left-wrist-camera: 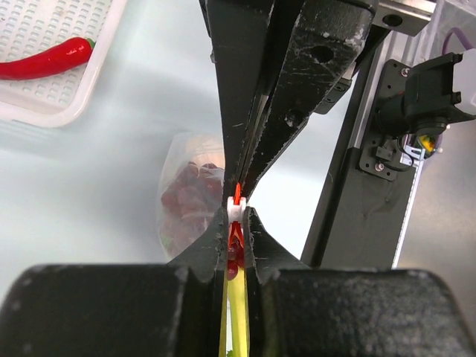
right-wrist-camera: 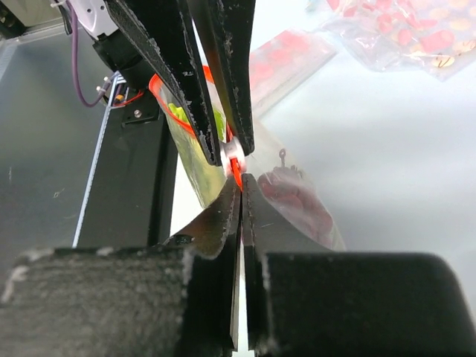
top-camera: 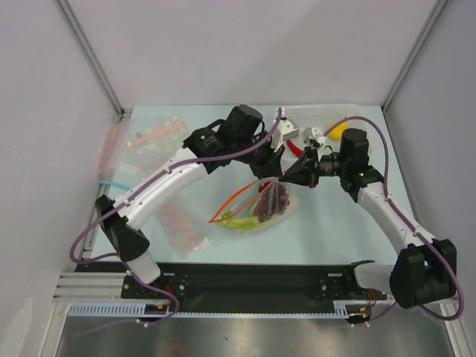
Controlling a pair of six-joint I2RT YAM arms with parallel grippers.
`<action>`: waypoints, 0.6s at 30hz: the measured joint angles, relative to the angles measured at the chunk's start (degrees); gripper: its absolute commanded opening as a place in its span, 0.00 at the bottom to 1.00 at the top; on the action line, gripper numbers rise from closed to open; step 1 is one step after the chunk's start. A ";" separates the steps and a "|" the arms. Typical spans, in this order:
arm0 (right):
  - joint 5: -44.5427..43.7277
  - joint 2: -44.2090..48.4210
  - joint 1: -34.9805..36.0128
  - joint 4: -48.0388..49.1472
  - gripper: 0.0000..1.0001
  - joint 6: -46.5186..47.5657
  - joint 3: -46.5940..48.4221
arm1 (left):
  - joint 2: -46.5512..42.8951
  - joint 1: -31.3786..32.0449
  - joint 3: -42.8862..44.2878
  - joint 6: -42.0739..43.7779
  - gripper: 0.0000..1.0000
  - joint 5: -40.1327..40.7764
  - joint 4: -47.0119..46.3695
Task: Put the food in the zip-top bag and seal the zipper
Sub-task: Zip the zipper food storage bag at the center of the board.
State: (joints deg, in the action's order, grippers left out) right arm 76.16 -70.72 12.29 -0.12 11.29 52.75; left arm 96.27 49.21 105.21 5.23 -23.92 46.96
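The clear zip-top bag (top-camera: pixel 256 212) hangs lifted above the table centre between both grippers. Dark grapes (top-camera: pixel 270 204) and the green-and-white scallion (top-camera: pixel 236 222) lie inside it. The red-orange zipper (top-camera: pixel 236 199) runs from the bag's low left corner up to the grippers. My left gripper (left-wrist-camera: pixel 236 216) is shut on the zipper at its white slider piece (left-wrist-camera: pixel 236 210). My right gripper (right-wrist-camera: pixel 239 183) is shut on the zipper's end right beside it, tip to tip. The grapes also show in the left wrist view (left-wrist-camera: pixel 190 201) and in the right wrist view (right-wrist-camera: pixel 297 202).
A white tray (left-wrist-camera: pixel 74 97) with a red chili (left-wrist-camera: pixel 44 61) stands at the back. A yellow fruit (top-camera: pixel 336 132) lies at the back right. Clear bags with pink-red dots (top-camera: pixel 156 137) (top-camera: pixel 182 227) and a blue-strip bag (top-camera: pixel 111 182) lie on the left.
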 measured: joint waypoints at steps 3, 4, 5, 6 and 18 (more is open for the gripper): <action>-0.04 -0.02 -0.33 1.03 0.00 -0.81 -0.09 | -0.07 0.00 -0.33 0.00 0.00 0.00 -0.70; -0.04 -0.02 -0.52 1.40 0.00 -1.31 -0.20 | -0.20 0.00 -0.83 0.00 0.00 0.00 -1.42; -0.04 -0.02 -0.79 1.84 0.00 -1.84 -0.37 | -0.37 0.00 -1.42 -0.02 0.00 -0.02 -2.10; -0.04 -0.09 -0.96 2.03 0.00 -2.27 -0.50 | -0.70 0.00 -2.45 -0.04 0.00 -0.02 -3.17; -0.42 -0.31 -3.63 8.31 0.00 -8.72 -3.06 | -4.57 -0.04 -11.13 -0.26 0.00 2.34 -9.99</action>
State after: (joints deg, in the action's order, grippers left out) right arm 75.75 -71.02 8.67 8.19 2.57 49.69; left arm 91.70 49.17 94.08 4.97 -21.58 36.97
